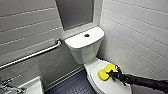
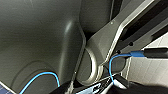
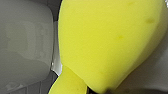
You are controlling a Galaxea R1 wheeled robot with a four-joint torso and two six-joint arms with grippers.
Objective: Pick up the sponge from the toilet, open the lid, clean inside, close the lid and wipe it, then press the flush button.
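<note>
My right pincer (image 1: 110, 74) clamped on sponge (image 1: 104, 73); sponge lies on closed lid (image 1: 107, 86) of toilet (image 1: 83, 48), near right, beside tiled wall (image 1: 140, 32). Flush button (image 1: 86, 35) mid tank top, farther back.

Hemmed by tiled wall (image 1: 140, 32) close beside the fingers (image 1: 113, 73), toilet tank (image 1: 85, 43) beyond them; open, seemingly, toward dark floor (image 1: 73, 86) opposite

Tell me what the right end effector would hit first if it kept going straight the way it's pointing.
Probably the closed lid, sponge first: the right end effector holds the sponge right over it. Depth is unclear.
</note>
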